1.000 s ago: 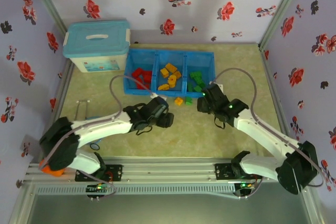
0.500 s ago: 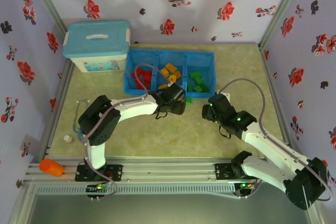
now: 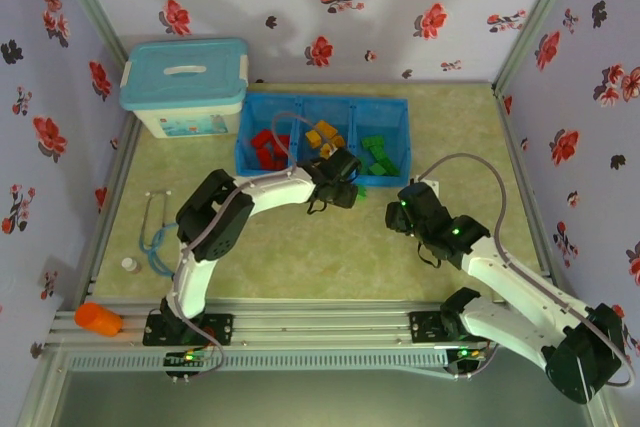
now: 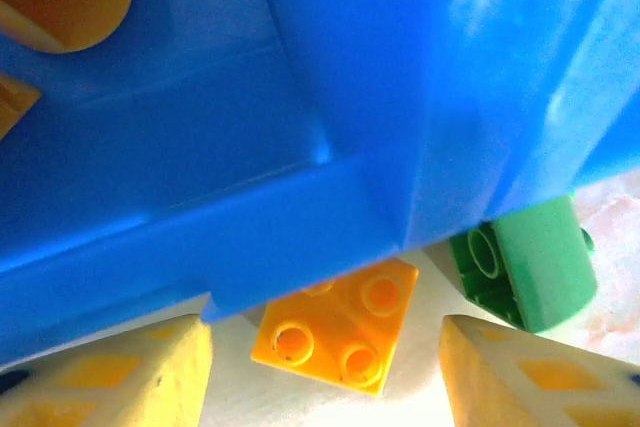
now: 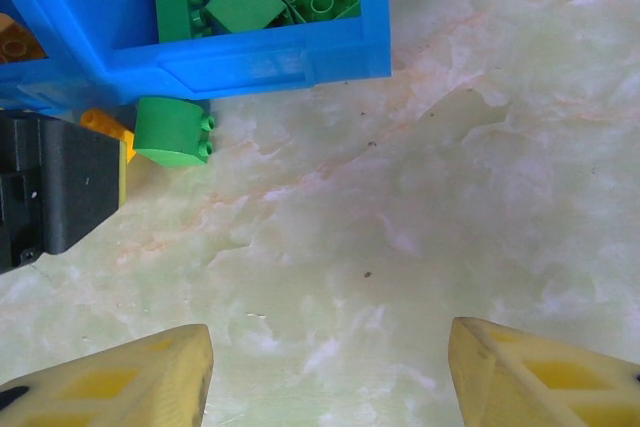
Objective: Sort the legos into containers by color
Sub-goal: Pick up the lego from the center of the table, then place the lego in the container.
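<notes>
The left end effector (image 4: 325, 375) was open wide around a yellow lego (image 4: 338, 325), low in the middle of the frame, likely so it could grab it. The lego lay on the desk (image 5: 450, 197) against the blue tray (image 4: 300, 97), with a green lego (image 4: 528, 262) just beside it. The right end effector (image 5: 325, 372) was wide and empty.

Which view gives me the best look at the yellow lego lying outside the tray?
Left wrist: the yellow lego lies studs-up between the fingers of the open left tool, at the blue tray front wall. Right wrist catches just its orange edge beside the green lego. From the top external, the left tool covers it.
</notes>
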